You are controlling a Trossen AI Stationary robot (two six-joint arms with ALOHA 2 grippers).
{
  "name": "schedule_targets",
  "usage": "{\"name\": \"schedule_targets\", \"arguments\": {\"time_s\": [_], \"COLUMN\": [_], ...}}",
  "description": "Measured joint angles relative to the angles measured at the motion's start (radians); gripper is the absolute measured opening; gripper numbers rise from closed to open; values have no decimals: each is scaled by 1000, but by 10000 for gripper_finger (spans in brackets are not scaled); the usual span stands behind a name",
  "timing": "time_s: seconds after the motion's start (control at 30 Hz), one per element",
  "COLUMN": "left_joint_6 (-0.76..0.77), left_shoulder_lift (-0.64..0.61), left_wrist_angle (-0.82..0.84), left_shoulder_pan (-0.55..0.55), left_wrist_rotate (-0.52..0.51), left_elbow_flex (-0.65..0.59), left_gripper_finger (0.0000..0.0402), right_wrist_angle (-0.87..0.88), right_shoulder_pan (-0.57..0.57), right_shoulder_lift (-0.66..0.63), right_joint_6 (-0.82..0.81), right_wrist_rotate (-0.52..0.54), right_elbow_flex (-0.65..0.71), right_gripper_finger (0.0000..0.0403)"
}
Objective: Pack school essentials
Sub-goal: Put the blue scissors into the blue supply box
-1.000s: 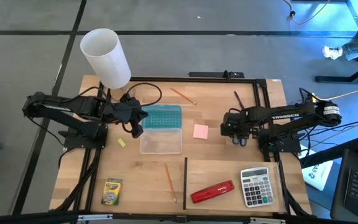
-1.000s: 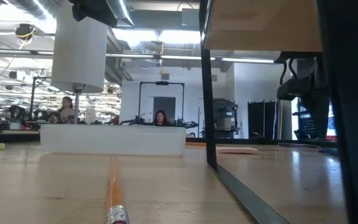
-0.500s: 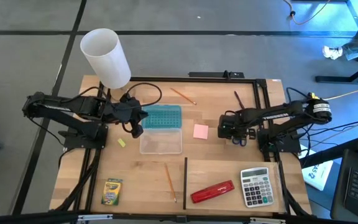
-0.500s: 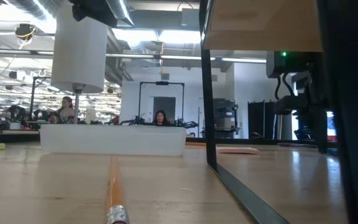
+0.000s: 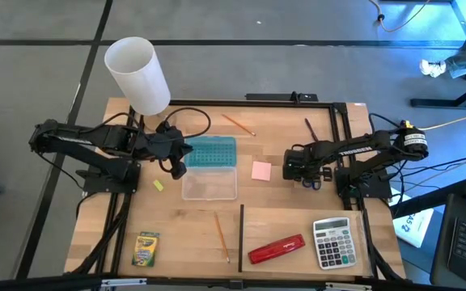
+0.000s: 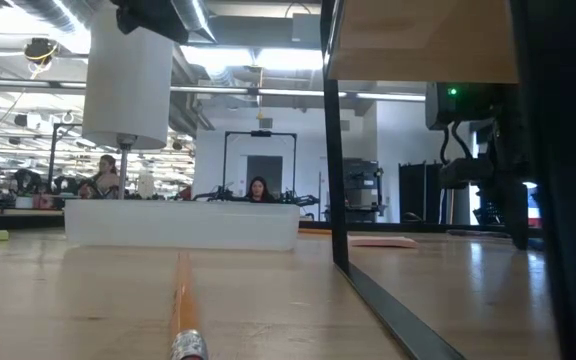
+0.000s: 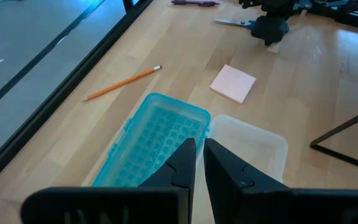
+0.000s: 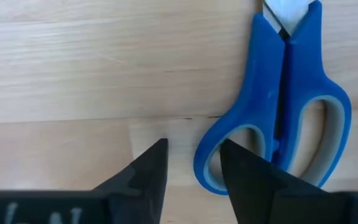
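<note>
Hovering low beside the blue-handled scissors (image 8: 278,99), the right gripper (image 8: 194,168) has its jaws parted, grasping nothing.

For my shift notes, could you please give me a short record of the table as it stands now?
Case: blue lid open, clear tray empty
Left gripper: shut, above the case
Right gripper: jaws apart, beside the scissors, holding nothing
Note pad: on the table between case and scissors
Crayon box: near front left corner
Stapler, calculator: front right
</note>
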State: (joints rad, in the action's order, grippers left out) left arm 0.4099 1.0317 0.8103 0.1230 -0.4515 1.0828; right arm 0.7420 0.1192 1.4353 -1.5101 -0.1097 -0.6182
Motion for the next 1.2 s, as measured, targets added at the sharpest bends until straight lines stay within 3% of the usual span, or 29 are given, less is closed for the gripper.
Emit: {"name": "schedule_targets", "arguments": {"time_s": [0.53, 1.07, 1.2], "left_joint_6": [0, 0, 0], "left_shoulder_lift": [0, 0, 0], "left_wrist_angle": [0, 0, 0], "left_shoulder_pan": [0, 0, 0], "left_wrist_rotate": [1, 0, 1], "left_elbow_flex": [0, 0, 0], "left_gripper_finger": [27, 28, 27], "right_wrist_angle": [-2, 7, -1], "right_shoulder_pan": [0, -1, 0], "right_shoulder_lift": [1, 6, 6], "right_joint_6": [103, 224, 243], "right_wrist_rotate": [10, 26, 92], "right_elbow_flex": [2, -23, -58], "right_gripper_finger": [31, 33, 36]}}
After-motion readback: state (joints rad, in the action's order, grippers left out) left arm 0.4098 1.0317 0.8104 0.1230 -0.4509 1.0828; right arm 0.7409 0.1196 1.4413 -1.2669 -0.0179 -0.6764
